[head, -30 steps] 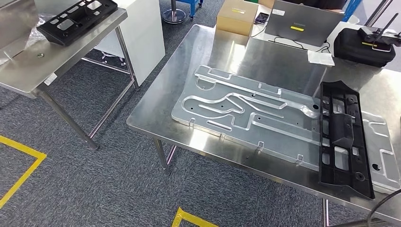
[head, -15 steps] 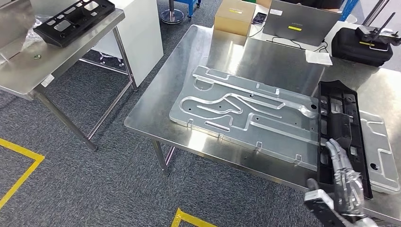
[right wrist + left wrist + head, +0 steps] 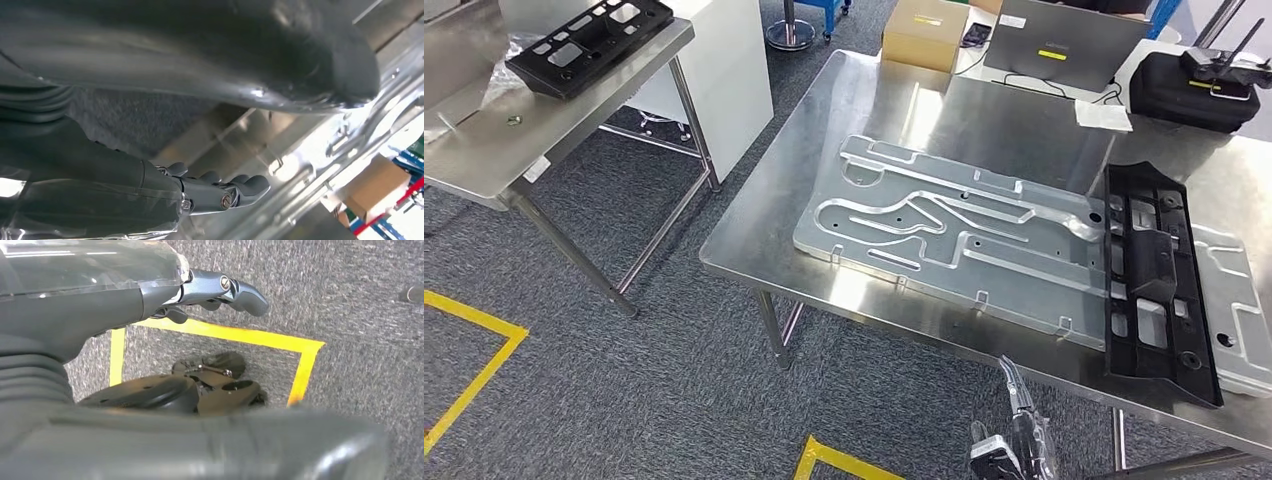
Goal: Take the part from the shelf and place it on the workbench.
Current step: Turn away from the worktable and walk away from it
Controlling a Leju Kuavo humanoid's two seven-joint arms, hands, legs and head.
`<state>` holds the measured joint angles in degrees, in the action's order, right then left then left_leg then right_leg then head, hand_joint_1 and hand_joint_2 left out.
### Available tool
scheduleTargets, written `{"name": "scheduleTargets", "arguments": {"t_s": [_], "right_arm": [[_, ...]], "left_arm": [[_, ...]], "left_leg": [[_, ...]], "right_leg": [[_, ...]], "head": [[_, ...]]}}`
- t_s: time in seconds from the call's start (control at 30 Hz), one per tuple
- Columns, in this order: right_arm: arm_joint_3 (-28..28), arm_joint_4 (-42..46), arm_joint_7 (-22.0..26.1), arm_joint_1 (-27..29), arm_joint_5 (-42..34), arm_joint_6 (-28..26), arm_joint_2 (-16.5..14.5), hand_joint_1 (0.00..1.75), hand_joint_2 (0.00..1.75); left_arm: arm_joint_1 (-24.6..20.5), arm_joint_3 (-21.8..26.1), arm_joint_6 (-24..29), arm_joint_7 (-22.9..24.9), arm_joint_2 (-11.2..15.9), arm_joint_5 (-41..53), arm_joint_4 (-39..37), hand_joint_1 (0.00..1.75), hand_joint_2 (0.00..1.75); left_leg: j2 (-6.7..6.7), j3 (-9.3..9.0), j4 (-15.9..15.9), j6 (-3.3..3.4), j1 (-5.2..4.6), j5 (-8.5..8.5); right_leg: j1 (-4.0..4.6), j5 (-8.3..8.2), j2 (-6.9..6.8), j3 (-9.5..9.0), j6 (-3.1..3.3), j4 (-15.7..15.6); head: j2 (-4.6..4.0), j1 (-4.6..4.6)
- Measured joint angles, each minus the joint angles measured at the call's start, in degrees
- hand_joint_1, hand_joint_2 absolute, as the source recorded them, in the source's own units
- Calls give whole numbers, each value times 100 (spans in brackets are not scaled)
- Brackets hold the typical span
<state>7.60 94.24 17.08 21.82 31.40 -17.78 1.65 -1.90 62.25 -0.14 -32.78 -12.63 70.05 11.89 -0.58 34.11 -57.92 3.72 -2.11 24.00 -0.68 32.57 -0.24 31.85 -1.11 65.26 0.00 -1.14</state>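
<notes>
A long black plastic part [image 3: 1159,270] lies flat on the steel workbench [image 3: 904,110], across the right end of a large machined metal plate [image 3: 944,230]. My right hand [image 3: 1014,440] is below the workbench's near edge, fingers stretched out and apart, holding nothing and clear of the part. In the right wrist view the same hand [image 3: 215,192] is bare beside shiny metal. My left hand [image 3: 220,290] hangs over the carpet with nothing in it, fingers loosely apart. A second black part [image 3: 589,40] rests on the steel table [image 3: 494,150] at the far left.
A cardboard box [image 3: 927,32], a grey laptop [image 3: 1064,40] and a black case [image 3: 1194,90] stand along the workbench's far edge. Yellow tape [image 3: 474,360] marks the grey carpet. A gap of carpet separates the two tables.
My right hand was above the near end of the black part half a second ago; it has moved away and dropped below the workbench edge. The view has shifted slightly.
</notes>
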Motion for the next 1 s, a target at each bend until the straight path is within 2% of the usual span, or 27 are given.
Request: {"name": "scheduleTargets", "arguments": {"t_s": [0.03,0.07,0.13,0.2,0.23,0.27,0.33,0.37,0.4,0.43,0.47,0.5,0.53,0.57,0.6,0.63,0.7,0.73,0.77,0.83,0.87,0.9,0.93,0.97,1.0], "right_arm": [[13,-30,-9,-9,-36,31,-13,0,0],[20,-66,-13,-19,-90,74,-38,0,0],[22,-197,10,-44,-225,201,-108,0,0],[20,-419,106,-74,-368,357,-215,0,0],[18,-560,184,-100,-442,440,-285,0,0],[16,-727,279,-136,-521,522,-371,0,0],[11,-1139,497,-247,-666,664,-566,0,0],[9,-1366,607,-313,-723,714,-659,0,0],[4,-1600,714,-383,-773,743,-747,0,0],[-1,-1812,810,-451,-819,758,-826,0,0],[-4,-2002,890,-517,-867,766,-896,0,0],[-7,-2177,954,-584,-921,776,-962,0,0],[-10,-2314,994,-647,-974,790,-1014,0,0],[-12,-2452,1027,-710,-1028,809,-1062,0,0],[-14,-2573,1047,-769,-1075,827,-1101,0,0],[-18,-2689,1064,-819,-1115,841,-1132,0,0],[-31,-2920,1090,-890,-1180,860,-1168,0,0],[-42,-3029,1100,-911,-1208,864,-1175,0,0],[-54,-3124,1110,-928,-1231,867,-1180,0,0],[-82,-3275,1120,-968,-1264,866,-1191,0,0],[-98,-3334,1122,-987,-1276,865,-1195,0,0],[-115,-3384,1123,-1002,-1286,865,-1198,0,0],[-128,-3421,1123,-1008,-1293,865,-1200,0,0],[-138,-3450,1123,-1012,-1300,866,-1202,0,0],[-147,-3469,1123,-1018,-1304,871,-1205,0,0]], "left_arm": [[-1,1,-1,0,-5,10,0,0,0],[-4,1,-1,1,-9,28,0,0,0],[-8,1,18,14,-18,97,0,0,0],[-8,-4,67,65,-21,198,0,0,0],[-3,-9,103,104,-19,249,0,0,0],[3,-18,142,152,-15,304,0,0,0],[14,-45,227,241,-1,402,0,0,0],[16,-56,263,278,11,436,0,0,0],[17,-63,293,304,26,463,0,0,0],[19,-66,319,327,41,487,0,0,0],[20,-67,343,347,57,517,0,0,0],[19,-72,369,366,68,559,0,0,0],[12,-85,391,387,76,600,0,0,0],[9,-103,410,406,81,638,0,0,0],[7,-124,425,424,82,669,0,0,0],[6,-142,434,442,85,697,0,0,0],[11,-166,443,474,88,735,0,0,0],[12,-175,444,492,90,751,0,0,0],[13,-187,447,504,90,763,0,0,0],[18,-205,456,519,90,791,0,0,0],[23,-210,462,521,90,804,0,0,0],[26,-213,467,523,90,817,0,0,0],[29,-215,469,525,90,829,0,0,0],[32,-217,472,526,90,839,0,0,0],[33,-219,475,526,87,848,0,0,0]], "left_leg": [[-1,8,-5,-9,-18,-19],[2,12,-9,-27,-18,-38],[8,22,0,-92,3,-89],[8,47,-7,-171,8,-102],[7,84,-85,-218,11,-2],[7,151,-273,-269,26,194],[12,351,-941,-376,106,738],[14,428,-1279,-424,149,928],[15,429,-1481,-469,191,989],[17,336,-1490,-511,230,931],[19,133,-1278,-552,265,788],[21,-154,-903,-594,301,643],[18,-434,-487,-618,314,583],[3,-629,-173,-599,312,550],[-12,-728,17,-561,303,570],[-27,-732,69,-500,282,587],[-19,-651,59,-367,274,520],[-6,-601,61,-305,272,467],[7,-539,68,-248,269,407],[23,-390,62,-181,240,287],[27,-311,55,-164,216,227],[31,-230,46,-153,189,169],[33,-154,35,-144,161,118],[32,-79,22,-138,132,68],[30,-17,11,-133,104,23]], "right_leg": [[45,-129,-4,-214,81,-366],[87,-211,-7,-351,141,-621],[138,-288,-12,-394,201,-764],[111,-388,-19,-369,235,-879],[82,-455,-27,-343,258,-924],[49,-523,-35,-305,264,-964],[25,-628,-43,-182,259,-967],[15,-673,-48,-113,239,-956],[-1,-715,-55,-37,218,-935],[-21,-753,-63,37,192,-907],[-46,-784,-68,112,163,-869],[-72,-813,-71,186,128,-821],[-88,-837,-70,254,92,-771],[-96,-864,-66,301,50,-733],[-90,-894,-62,330,7,-703],[-85,-929,-55,344,-36,-696],[-97,-962,-41,362,-116,-689],[-109,-862,-34,400,-140,-624],[-115,-661,-28,464,-154,-464],[-99,-61,-19,654,-150,168],[-84,157,-15,725,-141,516],[-62,251,-12,738,-121,765],[-36,205,-9,658,-86,828],[-1,74,-6,485,-35,708],[43,-84,1,217,37,394]], "head": [[0,10],[0,13],[0,12],[0,0],[0,7],[0,15],[0,33],[0,36],[0,35],[0,36],[0,35],[0,36],[0,41],[0,37],[0,39],[0,36],[0,33],[0,29],[0,28],[0,24],[0,25],[0,25],[0,26],[0,26],[0,26]]}}
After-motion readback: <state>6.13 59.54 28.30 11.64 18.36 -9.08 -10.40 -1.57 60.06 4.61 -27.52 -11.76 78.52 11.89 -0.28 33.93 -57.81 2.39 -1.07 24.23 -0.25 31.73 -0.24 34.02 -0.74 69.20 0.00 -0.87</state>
